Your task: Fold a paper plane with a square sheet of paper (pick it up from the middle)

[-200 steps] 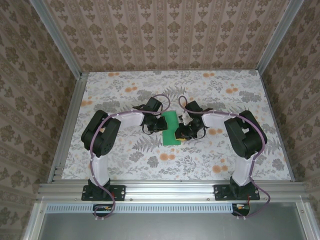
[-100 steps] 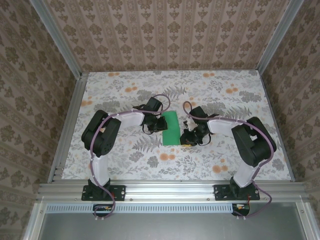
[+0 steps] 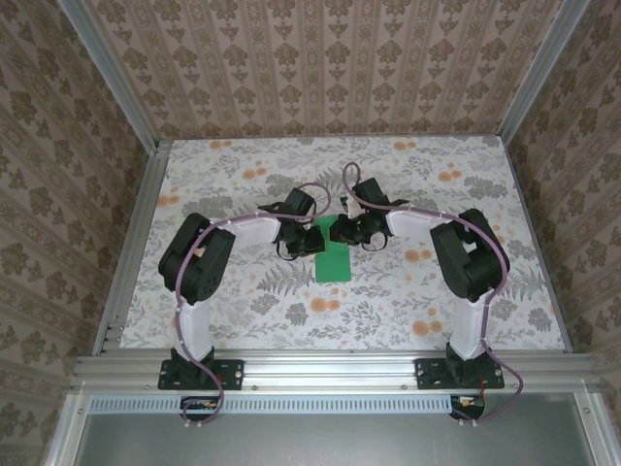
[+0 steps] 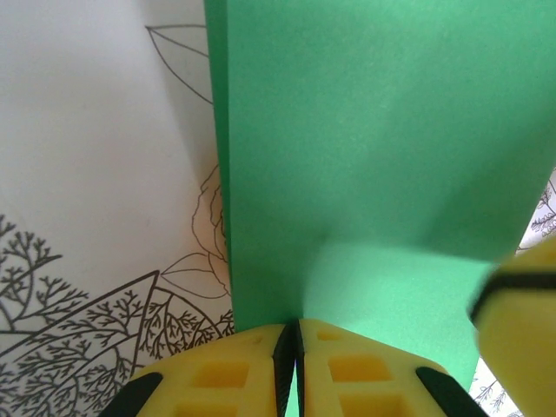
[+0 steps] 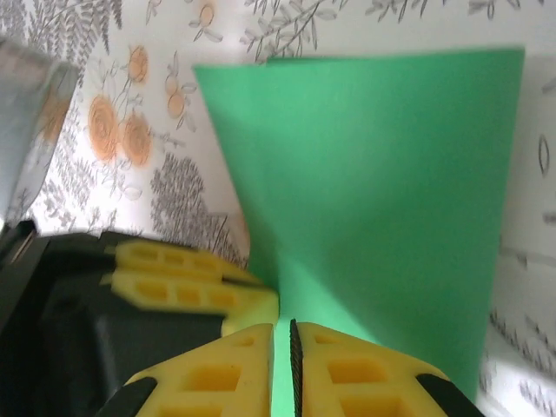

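The left arm (image 3: pixel 199 267) and the right arm (image 3: pixel 471 257) are alike: bulky matte-black joint housings joined by smooth white links, each on a black base. A thin mauve cable (image 3: pixel 315 185) loops along each arm. The left gripper (image 4: pixel 294 334) and the right gripper (image 5: pixel 284 334) carry bright yellow plastic fingers (image 4: pixel 217 373) with recessed rectangular pockets and black inner edge strips.

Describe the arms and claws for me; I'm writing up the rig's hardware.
The left arm and right arm share one build: white links between bulky black joints, with mauve cables looping alongside. The left claw and right claw have yellow fingers with rectangular pockets moulded in and black ribbed inner faces.
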You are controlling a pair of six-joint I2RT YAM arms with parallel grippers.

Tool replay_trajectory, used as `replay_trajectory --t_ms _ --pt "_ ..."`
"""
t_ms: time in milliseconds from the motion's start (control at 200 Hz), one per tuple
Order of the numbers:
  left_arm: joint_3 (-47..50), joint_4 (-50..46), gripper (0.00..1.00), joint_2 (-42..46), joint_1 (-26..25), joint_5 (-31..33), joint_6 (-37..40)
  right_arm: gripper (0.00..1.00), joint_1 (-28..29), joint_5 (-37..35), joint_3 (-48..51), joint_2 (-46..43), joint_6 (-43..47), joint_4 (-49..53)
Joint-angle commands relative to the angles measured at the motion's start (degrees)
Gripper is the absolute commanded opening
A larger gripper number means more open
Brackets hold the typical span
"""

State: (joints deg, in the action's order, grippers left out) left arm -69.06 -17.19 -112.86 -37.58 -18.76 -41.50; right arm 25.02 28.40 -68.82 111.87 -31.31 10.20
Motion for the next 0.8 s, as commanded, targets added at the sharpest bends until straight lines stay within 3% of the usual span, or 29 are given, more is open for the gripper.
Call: replay_trajectory --t_ms 0,270,530,795 --pt "2.8 -6.6 0.15 -6.4 -1.0 5.1 1.3 0.16 -0.4 -2.5 -3.0 2.7 -1.7 -1.5" --pt "3.4 -7.0 0.15 -6.5 -1.1 4.8 1.3 0.16 -3.6 -4.9 -0.6 5.6 -5.2 -4.7" --pt "3.9 -6.5 0.14 -6.7 -1.2 4.3 1.6 0.17 -3.5 -4.1 -3.8 3.4 -6.5 -2.5" --pt "3.6 -6.8 0.14 -7.0 -1.2 4.2 1.7 0.17 -3.7 -6.5 -6.3 8.3 -6.7 -1.5"
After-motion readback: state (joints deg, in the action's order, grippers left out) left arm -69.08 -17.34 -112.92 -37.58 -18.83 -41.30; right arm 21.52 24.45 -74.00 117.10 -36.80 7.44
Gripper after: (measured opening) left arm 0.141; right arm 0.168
